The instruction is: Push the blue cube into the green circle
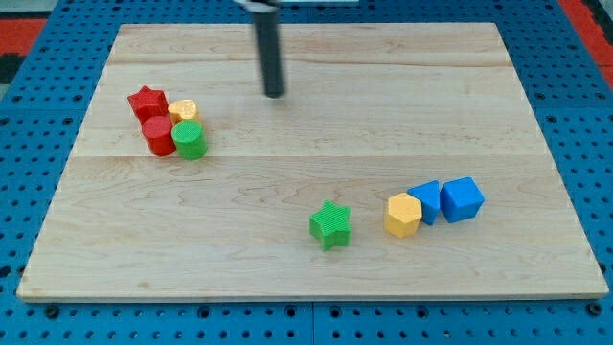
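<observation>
A blue cube [463, 199] lies at the view's lower right on the wooden board [316, 259]. A second blue block [427, 202] touches its left side, and a yellow hexagon block [403, 215] sits left of that. The green circle block [190, 140] stands at the view's upper left, touching a red circle block [158, 135]. My tip [275, 94] is near the view's top centre, to the right of the green circle and far up and left of the blue cube, touching no block.
A red star block [147, 102] and a small yellow block [184, 110] sit just above the red and green circles. A green star block [331, 225] lies at the lower centre. Blue pegboard [38, 115] surrounds the board.
</observation>
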### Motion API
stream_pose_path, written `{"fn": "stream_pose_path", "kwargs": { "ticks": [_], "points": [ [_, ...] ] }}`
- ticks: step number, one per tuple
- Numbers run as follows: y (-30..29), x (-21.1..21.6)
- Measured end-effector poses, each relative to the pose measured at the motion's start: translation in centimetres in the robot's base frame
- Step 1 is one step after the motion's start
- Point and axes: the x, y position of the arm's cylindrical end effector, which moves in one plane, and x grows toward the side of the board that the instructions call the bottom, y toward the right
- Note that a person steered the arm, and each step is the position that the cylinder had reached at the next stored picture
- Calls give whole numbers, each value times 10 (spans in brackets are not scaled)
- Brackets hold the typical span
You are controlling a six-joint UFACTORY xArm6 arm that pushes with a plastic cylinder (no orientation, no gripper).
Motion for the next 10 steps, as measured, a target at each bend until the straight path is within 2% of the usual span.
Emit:
{"fn": "stream_pose_path", "kwargs": {
  "ticks": [1,2,3,4,5,6,8,10],
  "points": [
    [131,27],
    [230,75],
    [262,162],
    [229,233],
    [187,209],
    [185,177],
    [135,127],
    [66,85]
  ]
}}
